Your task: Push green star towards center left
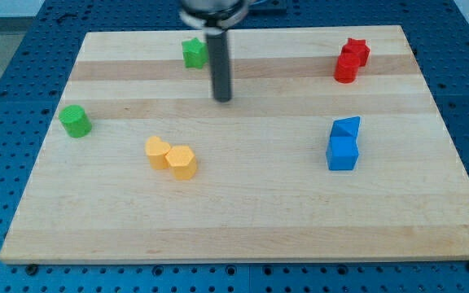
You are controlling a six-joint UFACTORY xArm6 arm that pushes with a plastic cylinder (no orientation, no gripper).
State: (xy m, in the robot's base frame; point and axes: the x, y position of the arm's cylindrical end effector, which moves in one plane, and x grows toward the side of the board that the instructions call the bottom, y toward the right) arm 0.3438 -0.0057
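The green star (193, 53) lies near the view's top, left of the middle of the wooden board (243, 212). My tip (222, 99) rests on the board below and to the right of the star, a short gap apart from it. The rod rises straight up from the tip to the view's top edge, passing just right of the star.
A green cylinder (76, 120) sits at the left. A yellow heart (157, 152) and yellow hexagon (181, 162) touch at centre left. A red star (356, 50) and red cylinder (346, 67) sit top right. A blue triangle (346, 127) and blue cube (342, 152) sit at the right.
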